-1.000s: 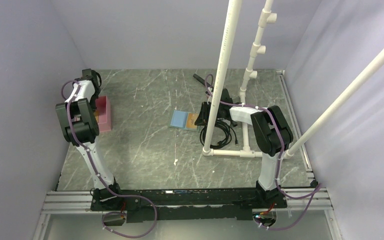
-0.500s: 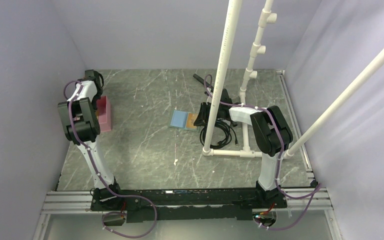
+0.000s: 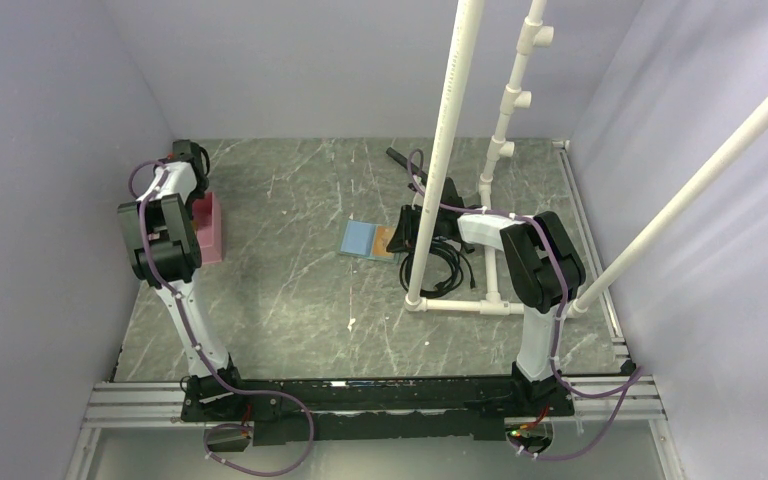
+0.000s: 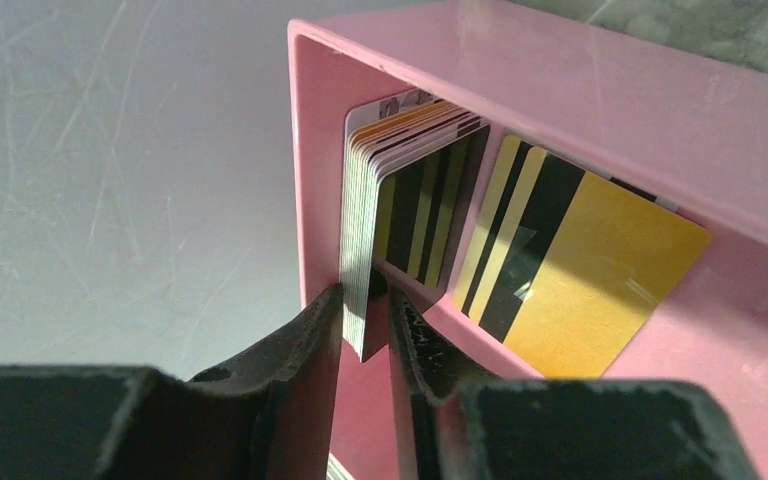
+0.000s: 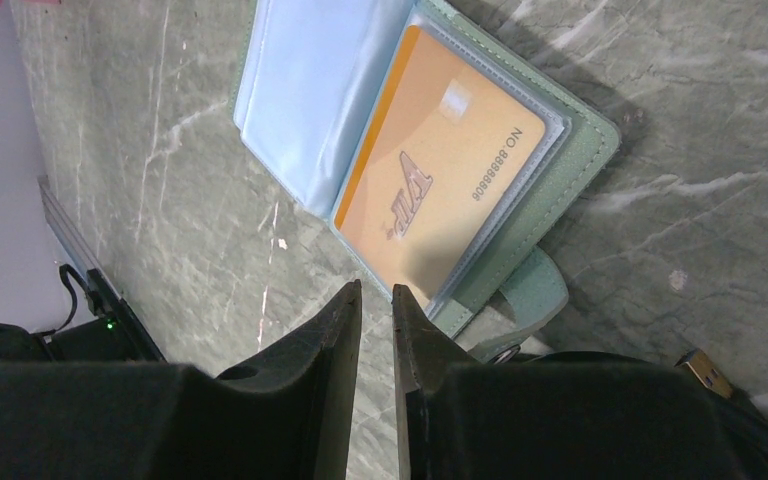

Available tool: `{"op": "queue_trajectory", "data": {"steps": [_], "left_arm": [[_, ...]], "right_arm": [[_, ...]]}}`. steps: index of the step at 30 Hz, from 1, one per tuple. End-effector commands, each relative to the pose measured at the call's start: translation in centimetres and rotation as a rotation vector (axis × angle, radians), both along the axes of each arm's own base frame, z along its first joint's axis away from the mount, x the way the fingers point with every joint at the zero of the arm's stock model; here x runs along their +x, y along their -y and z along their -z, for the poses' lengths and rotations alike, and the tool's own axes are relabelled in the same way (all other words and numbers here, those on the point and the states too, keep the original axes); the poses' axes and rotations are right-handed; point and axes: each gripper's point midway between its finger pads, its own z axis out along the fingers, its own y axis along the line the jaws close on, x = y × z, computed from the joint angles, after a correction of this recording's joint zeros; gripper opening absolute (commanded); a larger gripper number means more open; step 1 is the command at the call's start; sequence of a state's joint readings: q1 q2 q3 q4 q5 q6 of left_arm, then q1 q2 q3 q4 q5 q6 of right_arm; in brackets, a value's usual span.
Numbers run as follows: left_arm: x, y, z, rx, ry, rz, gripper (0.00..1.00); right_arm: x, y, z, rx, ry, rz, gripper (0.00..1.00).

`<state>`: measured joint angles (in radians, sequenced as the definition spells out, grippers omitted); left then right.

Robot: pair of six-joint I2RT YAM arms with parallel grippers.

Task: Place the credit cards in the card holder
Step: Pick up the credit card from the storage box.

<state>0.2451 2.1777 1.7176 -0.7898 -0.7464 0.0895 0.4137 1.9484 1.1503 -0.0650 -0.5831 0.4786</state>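
**At the pink tray, a card stack is bracketed by the left gripper**

Between the fingers of the left gripper [image 4: 365,300], the lower corner of a stack of cards [image 4: 360,200] is enclosed. The stack is stood on edge in the left compartment of the pink tray [image 4: 560,90]. The jaws are drawn narrow, close against both faces of the stack, but whether it is truly pinched cannot be told. Just right of that gripper, past a low divider, yellow cards [image 4: 580,270] with black stripes are leaned in the next compartment.

Ahead of the right gripper [image 5: 377,300], the wallet [image 5: 580,150] is laid open on the grey marbled table [image 5: 660,60]. An orange card [image 5: 440,190] is seen tucked in a clear sleeve just beyond the fingertips. The closure tab [image 5: 535,290] is found just to their right. These jaws are set to a narrow gap, with nothing between them.
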Motion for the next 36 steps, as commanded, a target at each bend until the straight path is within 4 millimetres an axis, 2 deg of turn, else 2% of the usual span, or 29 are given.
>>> {"op": "queue_trajectory", "data": {"steps": [1,4,16,30,36], "left_arm": [[1.2,-0.6,-1.3,0.072,0.013,0.008,0.28],[1.3,-0.7,-1.5,0.086,0.006,0.008,0.22],[1.4,-0.8,-2.3,0.101,0.016,0.012,0.15],[0.9,-0.4,-0.7,0.068,-0.008,0.018,0.32],[0.7,-0.3,0.1,0.061,-0.025,0.019,0.34]], "right_arm": [[1.2,-0.9,-2.1,0.035,0.082,-0.025,0.2],[1.2,-0.9,-2.1,0.035,0.081,-0.026,0.2],[1.1,-1.1,-2.4,0.042,0.085,-0.033,0.2],[1.0,-1.3,-2.5,0.044,0.085,-0.039,0.2],[0.9,-1.4,-2.4,0.045,0.081,-0.044,0.2]]}}
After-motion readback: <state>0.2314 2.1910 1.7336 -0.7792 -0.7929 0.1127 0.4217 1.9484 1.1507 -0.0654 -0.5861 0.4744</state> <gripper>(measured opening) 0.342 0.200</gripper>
